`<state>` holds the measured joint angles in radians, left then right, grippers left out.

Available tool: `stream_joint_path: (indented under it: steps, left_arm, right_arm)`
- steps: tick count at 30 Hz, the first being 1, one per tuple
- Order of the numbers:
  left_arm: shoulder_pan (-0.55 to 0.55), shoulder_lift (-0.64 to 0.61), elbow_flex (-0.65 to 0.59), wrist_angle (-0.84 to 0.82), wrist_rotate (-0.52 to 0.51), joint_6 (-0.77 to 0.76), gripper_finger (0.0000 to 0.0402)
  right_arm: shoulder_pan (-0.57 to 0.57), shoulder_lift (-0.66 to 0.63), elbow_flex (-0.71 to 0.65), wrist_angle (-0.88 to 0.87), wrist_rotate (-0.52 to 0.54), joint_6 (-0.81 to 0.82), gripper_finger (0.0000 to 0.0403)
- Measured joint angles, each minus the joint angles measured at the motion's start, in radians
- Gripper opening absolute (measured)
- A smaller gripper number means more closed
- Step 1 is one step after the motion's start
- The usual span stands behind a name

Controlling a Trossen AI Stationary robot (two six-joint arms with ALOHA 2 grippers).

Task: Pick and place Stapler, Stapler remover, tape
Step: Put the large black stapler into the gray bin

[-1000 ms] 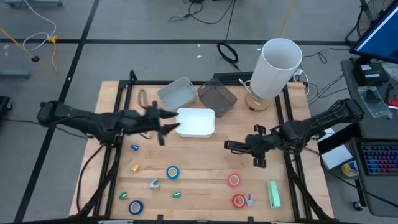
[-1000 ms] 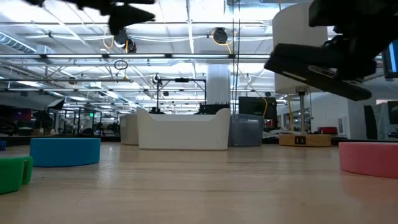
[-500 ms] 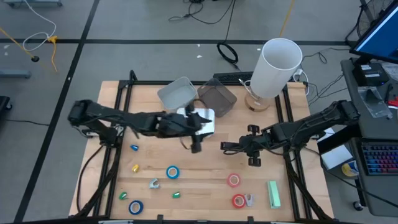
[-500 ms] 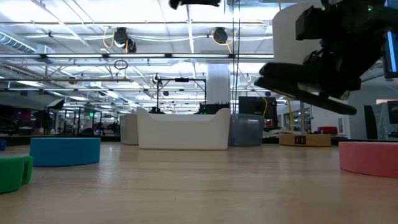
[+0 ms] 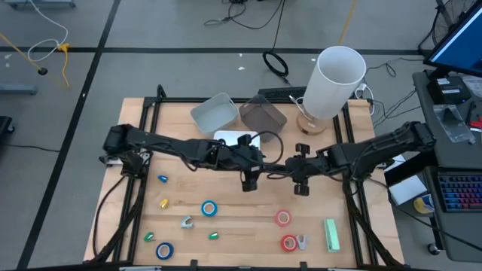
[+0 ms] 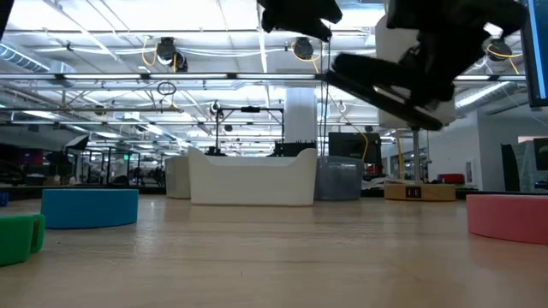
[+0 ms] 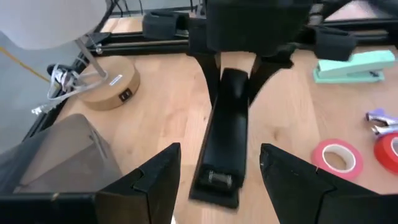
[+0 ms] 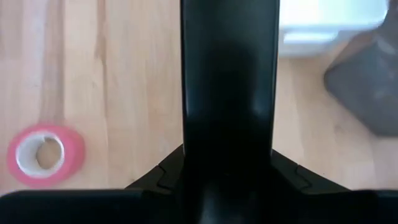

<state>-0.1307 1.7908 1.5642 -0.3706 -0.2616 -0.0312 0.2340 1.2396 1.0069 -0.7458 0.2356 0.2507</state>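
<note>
A black stapler (image 5: 276,167) hangs over the table's middle, held by my right gripper (image 5: 291,168), which is shut on it. It also fills the right wrist view (image 8: 229,93). My left gripper (image 7: 217,186) is open. Its two fingers stand on either side of the stapler's free end (image 7: 214,180) with gaps showing, touching nothing. On the table lie two blue tape rolls (image 5: 208,208) (image 5: 164,251), two red ones (image 5: 283,218) (image 5: 289,243), a green stapler (image 5: 331,234) and a silver stapler remover (image 5: 187,222). My right gripper pinches the black stapler between its two fingers (image 7: 214,71) at the end toward the table's right (image 7: 235,81). It comes in steeply down from the right, fingers across the stapler. The stapler (image 6: 385,85) is lifted clear, its free left end a little higher.
A white tray (image 5: 230,138), a pale grey bin (image 5: 212,113) and a dark grey bin (image 5: 263,117) sit at the far middle. A tall white cylinder on a wooden base (image 5: 331,83) stands far right. Small yellow, green and blue lumps (image 5: 163,202) lie near left.
My left arm has swung from over the white tray toward the table's right, up to the stapler's free end. My right gripper has carried the stapler toward the table's left and upward, and the stapler's free end has risen.
</note>
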Motion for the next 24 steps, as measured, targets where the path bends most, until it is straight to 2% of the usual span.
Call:
stream_joint_path:
  steps: [6, 11, 19, 24]
  left_arm:
    - [0.006, 0.005, 0.0, 0.008, 0.001, -0.034, 0.0218]
    - [0.01, 0.005, 0.0, 0.003, 0.016, -0.054, 0.0218]
    - [0.027, 0.005, 0.0, -0.069, 0.037, -0.113, 0.0218]
    - [0.026, 0.005, 0.0, -0.092, 0.035, -0.123, 0.0218]
  right_arm:
    - [-0.043, 0.031, 0.053, -0.017, -0.005, -0.009, 0.0123]
    - [-0.065, 0.114, 0.127, -0.059, -0.056, -0.004, 0.0123]
    - [-0.072, 0.261, 0.292, -0.213, -0.055, 0.005, 0.0123]
    - [-0.093, 0.298, 0.366, -0.232, -0.057, 0.031, 0.0123]
